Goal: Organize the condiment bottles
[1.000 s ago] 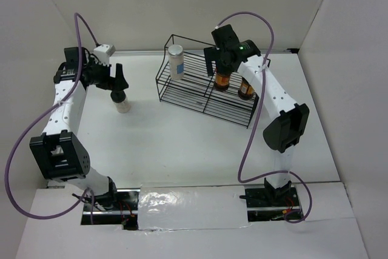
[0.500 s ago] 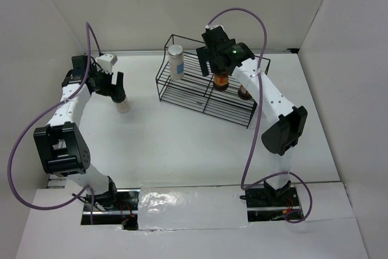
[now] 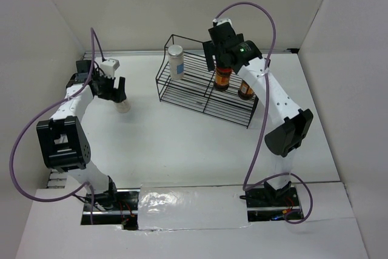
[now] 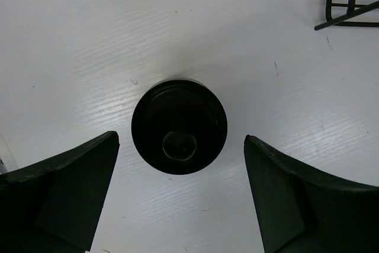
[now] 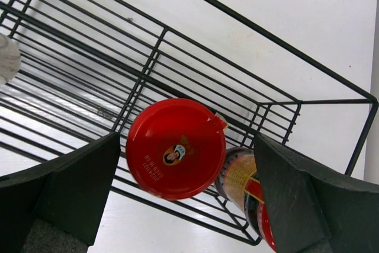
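Left end effector [image 4: 180,142] spread astride black-capped bottle [image 4: 179,124], pale body seen only overhead, right end effector [image 5: 186,141] spread over red-lidded jar [image 5: 175,148] in rack [image 5: 260,32].

We count 2 red-lidded brown jars [image 3: 222,79] [image 3: 245,90], 1 white-capped shaker [image 3: 176,62], 1 black-capped btl [image 4: 179,125], 1 wire rack [image 3: 195,93] & 2 robot arms [image 3: 65,106] [image 3: 276,97].

Open table [image 4: 89,39] around black-capped bottle [image 4: 179,125], second jar [image 5: 243,182] crowding red-lidded jar [image 5: 176,148] inside wire rack [image 5: 266,34]
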Robot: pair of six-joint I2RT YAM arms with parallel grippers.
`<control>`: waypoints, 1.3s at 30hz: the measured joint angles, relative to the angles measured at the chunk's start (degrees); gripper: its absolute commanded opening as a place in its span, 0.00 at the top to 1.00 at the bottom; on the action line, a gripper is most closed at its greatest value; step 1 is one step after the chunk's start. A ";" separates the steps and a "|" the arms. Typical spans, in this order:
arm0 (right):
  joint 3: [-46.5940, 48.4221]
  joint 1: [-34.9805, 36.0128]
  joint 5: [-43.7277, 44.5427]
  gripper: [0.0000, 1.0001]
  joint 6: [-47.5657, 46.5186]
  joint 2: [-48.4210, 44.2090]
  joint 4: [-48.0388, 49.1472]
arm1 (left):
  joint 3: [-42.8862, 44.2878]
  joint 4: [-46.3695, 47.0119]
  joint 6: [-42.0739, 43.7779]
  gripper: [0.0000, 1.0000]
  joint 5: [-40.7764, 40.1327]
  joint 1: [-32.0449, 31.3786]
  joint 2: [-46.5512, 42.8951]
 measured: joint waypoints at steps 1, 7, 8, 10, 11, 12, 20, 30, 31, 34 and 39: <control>0.00 0.26 0.09 0.00 -0.13 -0.20 0.02 | -0.26 0.17 0.04 0.01 -0.07 0.02 0.15; 0.00 2.14 1.11 0.00 -1.11 -2.32 0.20 | -1.18 2.43 0.07 0.01 -1.51 0.04 2.93; -0.04 2.43 1.38 0.00 -1.25 -2.73 0.37 | -1.20 2.51 0.07 0.02 -1.53 0.04 3.41; -0.24 3.17 2.01 0.00 -1.40 -3.93 0.87 | -1.20 2.69 -0.07 0.10 -1.46 0.04 4.31; -0.63 3.63 2.36 0.00 -1.49 -4.68 1.42 | -1.20 2.67 -0.17 0.15 -1.44 0.04 4.50; -0.98 4.00 2.71 0.00 -1.49 -5.40 1.81 | -1.20 2.69 -0.28 0.20 -1.40 0.04 4.55; -5.07 5.20 5.60 0.00 -1.73 -11.50 3.69 | -1.62 3.89 0.07 1.00 -0.39 0.04 4.28; -9.46 2.45 5.55 0.00 -2.05 -16.24 5.18 | 7.37 -13.46 4.85 1.00 5.40 -2.86 0.13; -10.08 1.51 5.18 0.00 -2.05 -17.07 5.42 | 10.47 -16.20 5.84 1.00 7.21 -3.76 -0.72; -12.35 -1.40 4.00 0.00 -2.01 -20.02 6.38 | 19.37 -21.97 7.43 1.00 12.33 -6.45 -2.45; -14.88 -4.33 2.12 0.00 -1.44 -23.50 6.88 | 30.60 -29.24 8.61 1.00 17.97 -13.90 -4.24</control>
